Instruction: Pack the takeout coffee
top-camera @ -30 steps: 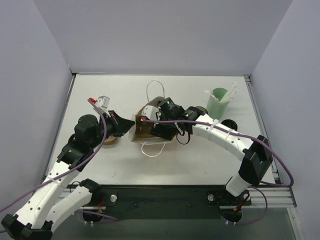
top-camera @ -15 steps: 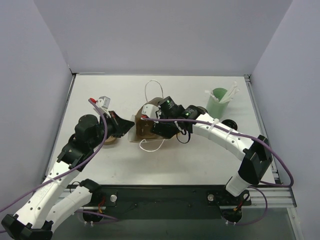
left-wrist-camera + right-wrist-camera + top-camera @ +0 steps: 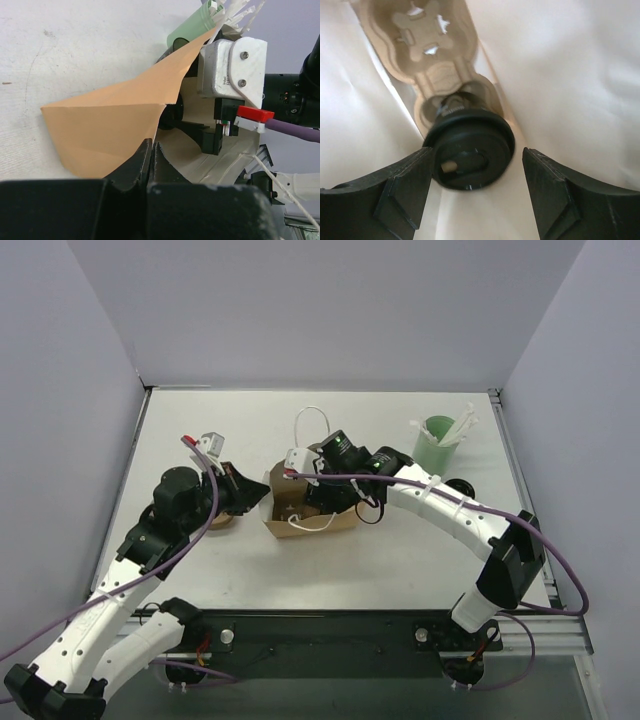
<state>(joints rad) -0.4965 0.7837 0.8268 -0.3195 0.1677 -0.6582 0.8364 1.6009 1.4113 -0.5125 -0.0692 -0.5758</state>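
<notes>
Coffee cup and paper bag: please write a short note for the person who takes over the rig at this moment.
Left gripper: shut on the edge of the paper bag, holding its mouth open.
Right gripper: open, inside the bag, jaws on either side of the coffee cup lid.
Cup: in the bag, in one pocket of the pulp tray.
Done: cup is in the bag.
Left: probably release the bag, then lift the right gripper out.
</notes>
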